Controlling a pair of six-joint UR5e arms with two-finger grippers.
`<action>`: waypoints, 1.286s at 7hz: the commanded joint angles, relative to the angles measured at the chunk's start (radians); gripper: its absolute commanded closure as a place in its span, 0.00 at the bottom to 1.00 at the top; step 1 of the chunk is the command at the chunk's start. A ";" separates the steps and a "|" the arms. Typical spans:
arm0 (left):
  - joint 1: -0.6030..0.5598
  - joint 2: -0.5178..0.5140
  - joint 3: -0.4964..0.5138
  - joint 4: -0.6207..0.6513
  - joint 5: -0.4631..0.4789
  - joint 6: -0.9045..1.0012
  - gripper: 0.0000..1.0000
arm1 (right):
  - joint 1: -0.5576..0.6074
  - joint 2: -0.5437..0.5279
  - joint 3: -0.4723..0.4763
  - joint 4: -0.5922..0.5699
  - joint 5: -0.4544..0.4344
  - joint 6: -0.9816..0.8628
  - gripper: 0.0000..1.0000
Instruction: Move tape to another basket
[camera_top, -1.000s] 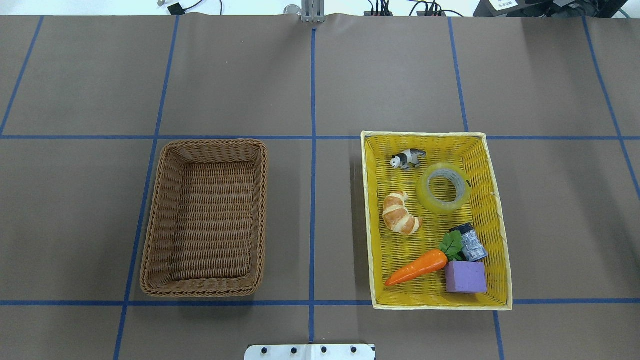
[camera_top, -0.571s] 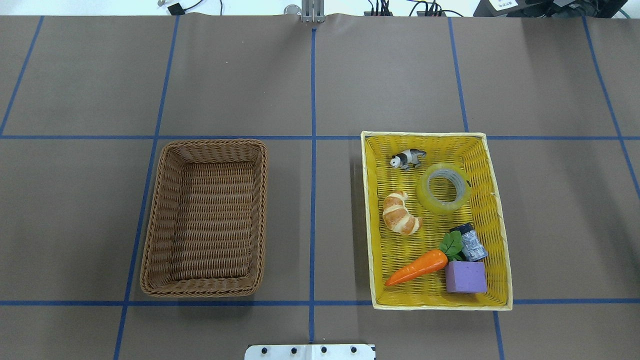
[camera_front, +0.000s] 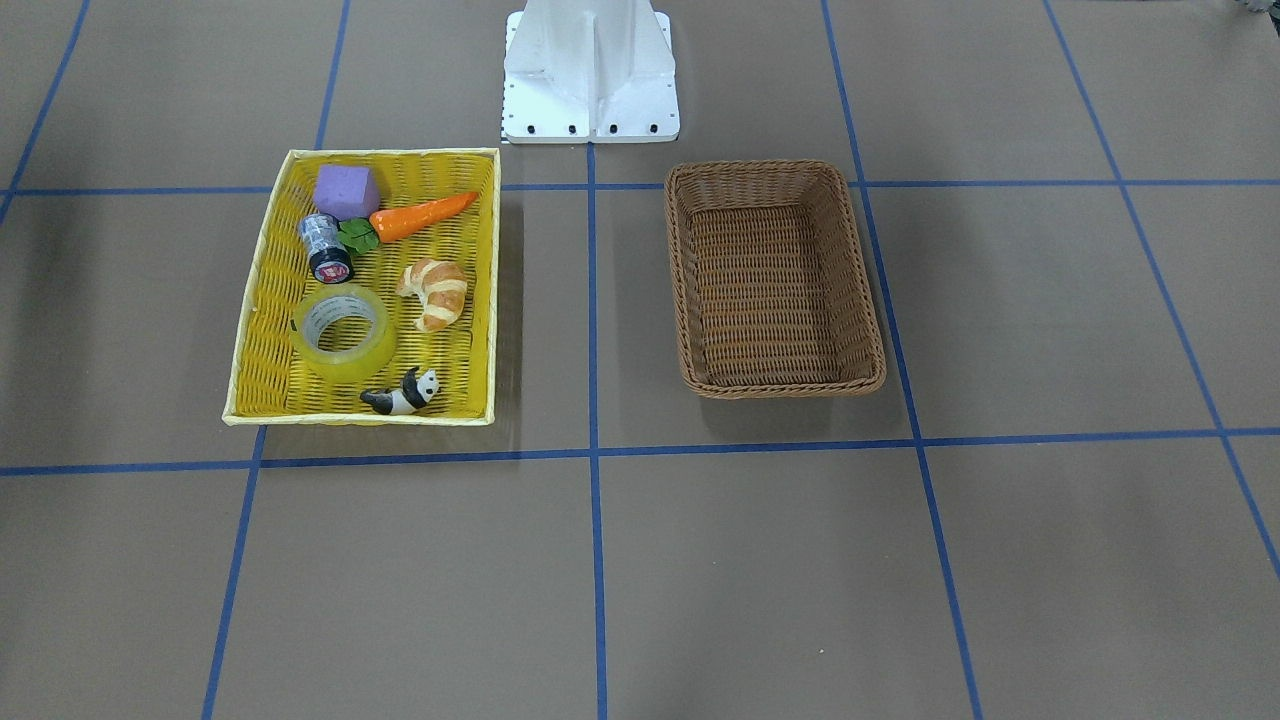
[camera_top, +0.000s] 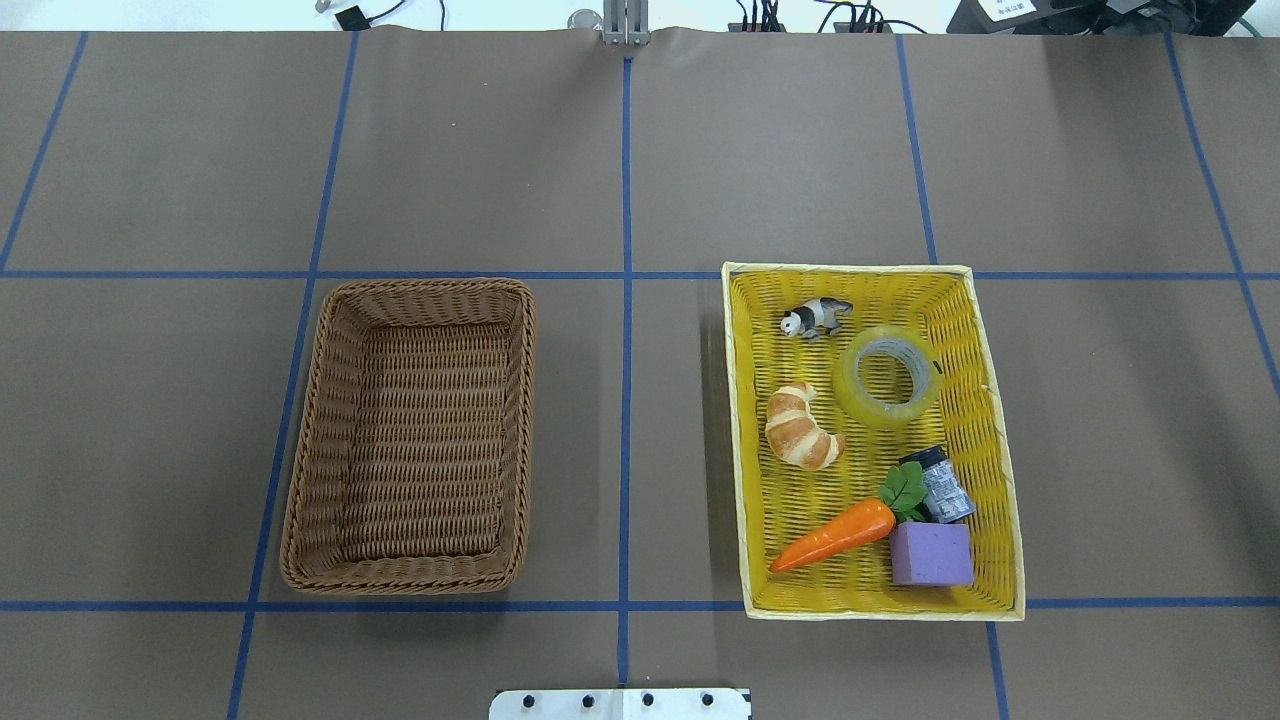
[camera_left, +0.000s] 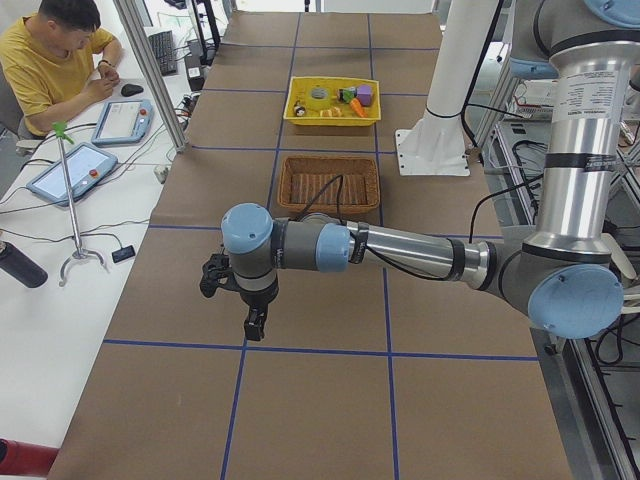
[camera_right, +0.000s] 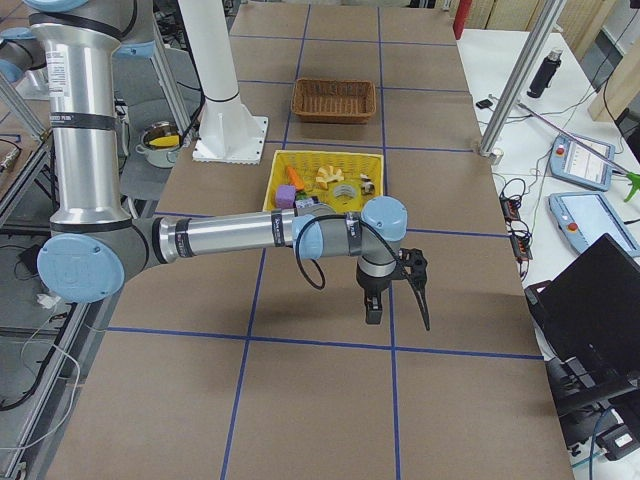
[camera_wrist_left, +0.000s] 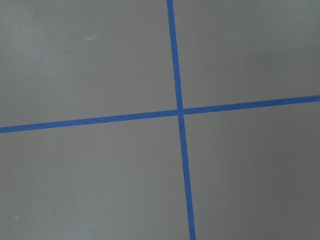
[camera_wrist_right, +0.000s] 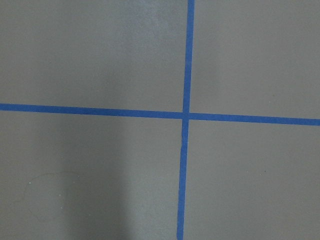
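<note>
Both arms reach out level over the desk's ends, left gripper (camera_left: 250, 318) and right gripper (camera_right: 397, 310) pointing down. Honestly can't tell how open the fingers are. The tape (camera_top: 845, 385), a yellowish see-through roll, lies flat in the yellow tray (camera_top: 990, 440) toward the desk's right edge.

The overhead camera looks down on the table (camera_top: 640, 150) from behind the robot's base (camera_top: 620, 703); the front-facing one faces it from the far side. Both share the basket (camera_top: 425, 287) and the yellow tray (camera_top: 962, 340). Side cameras look along the table from each end, farther off. Wrist cameras look closely down at blue grid lines (camera_wrist_left: 180, 111).
</note>
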 joint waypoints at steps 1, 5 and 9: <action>0.000 -0.002 -0.008 -0.105 -0.002 -0.002 0.01 | -0.034 0.007 0.004 0.218 -0.005 0.027 0.00; 0.011 -0.016 0.020 -0.343 -0.003 -0.041 0.01 | -0.311 0.178 0.065 0.237 0.004 0.058 0.00; 0.011 -0.011 0.020 -0.345 -0.003 -0.041 0.01 | -0.693 0.198 0.130 0.237 -0.319 0.369 0.01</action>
